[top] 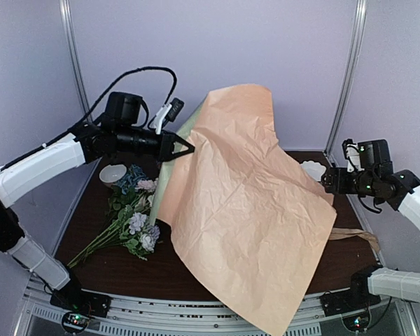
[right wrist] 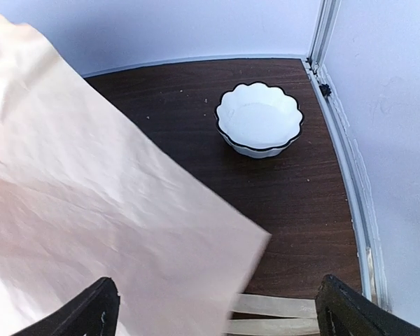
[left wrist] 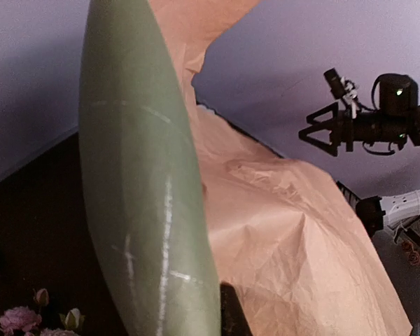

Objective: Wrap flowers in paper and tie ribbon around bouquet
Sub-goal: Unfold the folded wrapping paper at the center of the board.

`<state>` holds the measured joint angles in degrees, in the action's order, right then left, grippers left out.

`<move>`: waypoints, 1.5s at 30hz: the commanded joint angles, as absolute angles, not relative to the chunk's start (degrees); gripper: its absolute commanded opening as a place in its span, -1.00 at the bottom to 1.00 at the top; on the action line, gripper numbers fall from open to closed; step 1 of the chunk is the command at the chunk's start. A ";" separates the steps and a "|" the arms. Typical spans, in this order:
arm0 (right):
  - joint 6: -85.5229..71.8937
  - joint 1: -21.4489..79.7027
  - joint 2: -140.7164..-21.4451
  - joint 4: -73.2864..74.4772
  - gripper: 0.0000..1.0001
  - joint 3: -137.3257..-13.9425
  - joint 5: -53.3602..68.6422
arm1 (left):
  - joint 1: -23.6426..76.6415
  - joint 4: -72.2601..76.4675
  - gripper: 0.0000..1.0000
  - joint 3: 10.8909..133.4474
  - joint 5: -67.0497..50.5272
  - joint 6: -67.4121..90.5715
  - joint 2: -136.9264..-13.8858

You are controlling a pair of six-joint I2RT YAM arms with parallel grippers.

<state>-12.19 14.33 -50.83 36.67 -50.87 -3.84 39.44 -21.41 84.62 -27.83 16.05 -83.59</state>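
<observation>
The left gripper [top: 189, 148] is closed tight on the left edge of the paper [top: 245, 210] and holds this edge up in the air above the table [top: 126, 274]. From there the sheet hangs down as a big slope to the near right edge of the table, with the kraft tan face up. The sage green face shows only along the lifted edge.

The flowers [top: 136, 220] lie on the table to the left, under the raised edge, with the stems pointing to the near left. A small white bowl [top: 114, 173] stands just behind them.

The right gripper [top: 325, 180] is wide open and holds nothing. It hangs over the right side of the table, near a scalloped white bowl [right wrist: 259, 122]. The ribbon [right wrist: 274, 315] lies flat on the table under it, partly covered by the paper corner.
</observation>
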 commanded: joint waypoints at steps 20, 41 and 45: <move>-16.44 23.72 -80.20 26.32 0.77 -48.33 0.37 | 37.50 -38.85 -0.64 93.80 -10.48 8.77 -113.90; -11.54 33.52 -88.21 33.68 0.46 -57.20 -2.48 | 46.44 -42.43 0.53 93.73 7.43 0.21 -104.99; -14.79 33.93 -92.26 33.02 0.41 -56.61 0.69 | 49.18 -40.33 0.47 90.21 3.30 1.62 -109.09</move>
